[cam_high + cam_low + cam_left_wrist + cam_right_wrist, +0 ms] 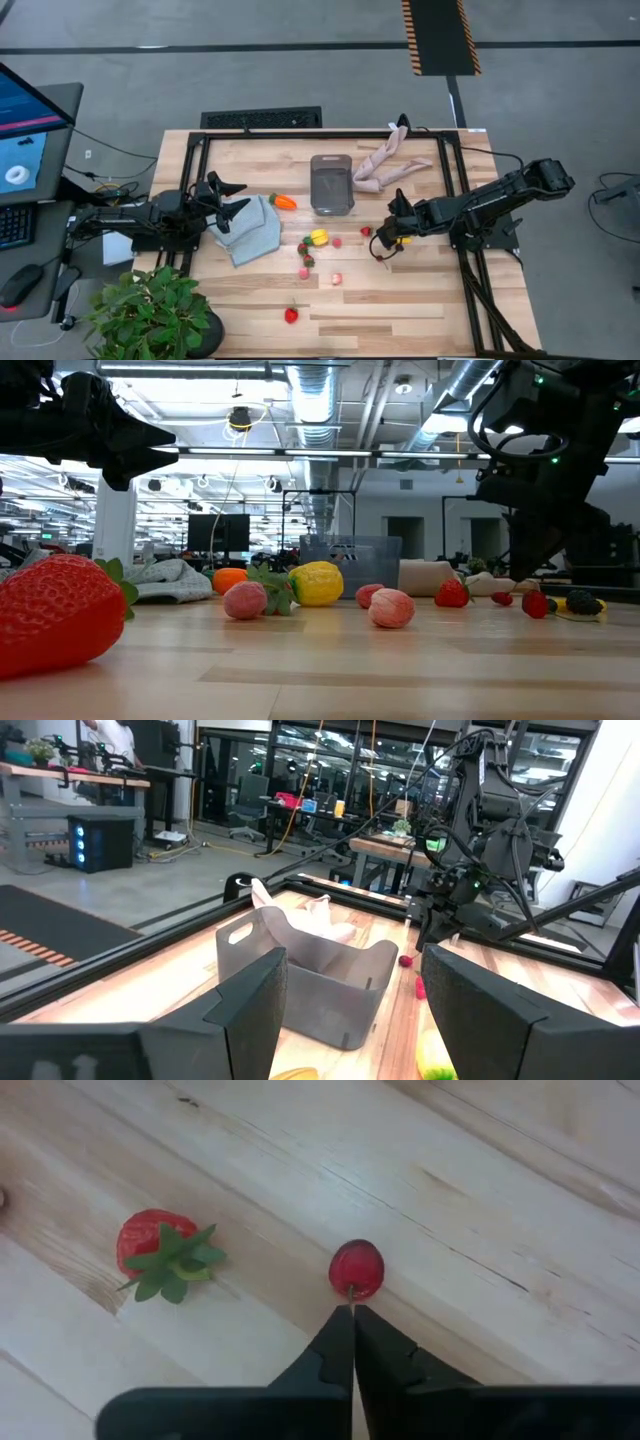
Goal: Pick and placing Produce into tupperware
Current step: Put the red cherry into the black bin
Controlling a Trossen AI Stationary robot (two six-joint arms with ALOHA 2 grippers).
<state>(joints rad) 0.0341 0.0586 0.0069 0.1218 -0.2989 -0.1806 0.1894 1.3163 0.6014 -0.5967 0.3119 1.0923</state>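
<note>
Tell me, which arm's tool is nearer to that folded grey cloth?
The left. Its tool hovers open right at the cloth, while the right tool is across the table, shut at a small red cherry.

You're working in an industrial lab — bare ceiling ducts [310,390] and strip lights overhead, workbenches [75,780] and monitors [222,532] behind, hazard-striped floor marking [440,36], a framed wooden table [420,310] — no home fittings.

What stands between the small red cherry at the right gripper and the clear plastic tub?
A red strawberry. The right gripper is shut on the stem of the small red cherry, and the strawberry lies between it and the clear plastic tub.
</note>
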